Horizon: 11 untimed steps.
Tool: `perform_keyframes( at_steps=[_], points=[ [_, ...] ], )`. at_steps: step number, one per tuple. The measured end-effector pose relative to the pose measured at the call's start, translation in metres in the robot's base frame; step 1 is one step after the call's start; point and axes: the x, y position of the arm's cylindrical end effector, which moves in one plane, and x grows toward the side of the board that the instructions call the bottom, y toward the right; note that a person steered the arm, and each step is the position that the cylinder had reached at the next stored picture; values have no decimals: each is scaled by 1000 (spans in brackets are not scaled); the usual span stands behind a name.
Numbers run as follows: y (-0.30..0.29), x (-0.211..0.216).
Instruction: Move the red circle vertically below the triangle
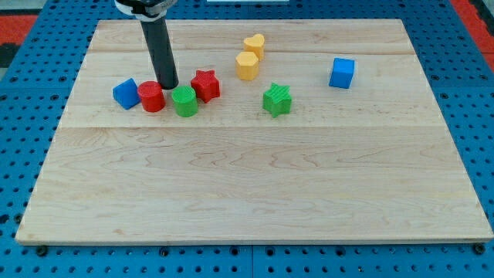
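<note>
The red circle lies at the board's upper left. A blue triangle touches it on the view's left. My tip stands just to the upper right of the red circle, close against it, between it and the green circle. The dark rod rises from there to the view's top.
A red star sits right of the green circle. A yellow hexagon and a yellow heart lie near the top middle. A green star is in the middle and a blue cube at the right. The wooden board rests on a blue pegboard.
</note>
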Motion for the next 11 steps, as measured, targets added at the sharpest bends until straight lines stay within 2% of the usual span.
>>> perform_keyframes(
  at_steps=[1,3,4,5,6,9,11],
  points=[
    [0,-4],
    [-26,35],
    [-11,34],
    [-30,36],
    [-40,65],
    [-64,53],
    [-105,71]
  ],
)
